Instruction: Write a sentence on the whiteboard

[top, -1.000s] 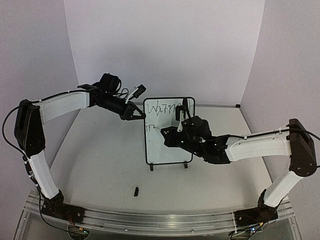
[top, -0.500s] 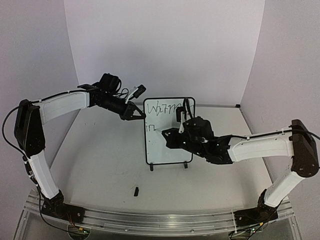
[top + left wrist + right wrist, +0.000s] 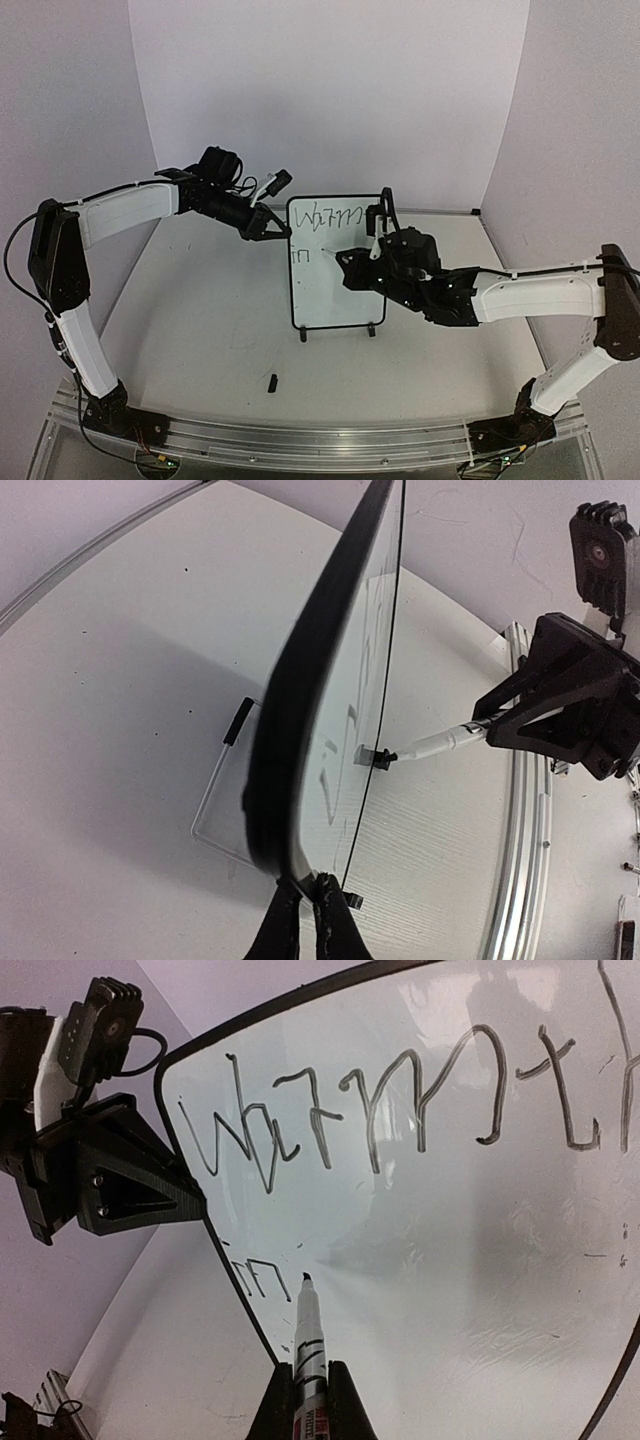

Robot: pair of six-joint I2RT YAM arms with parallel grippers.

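Small glossy whiteboard (image 3: 335, 295) with a thin black frame, standing upright.
Left gripper (image 3: 303, 892) pinches its frame edge; right gripper (image 3: 308, 1372) pinches a white marker (image 3: 308, 1325), tip just off the board beside dark handwritten lettering (image 3: 400, 1100).

Handwritten "Warmth" atop the whiteboard (image 3: 450, 1260), "in" below at its left edge, marker (image 3: 308, 1345) label illegible
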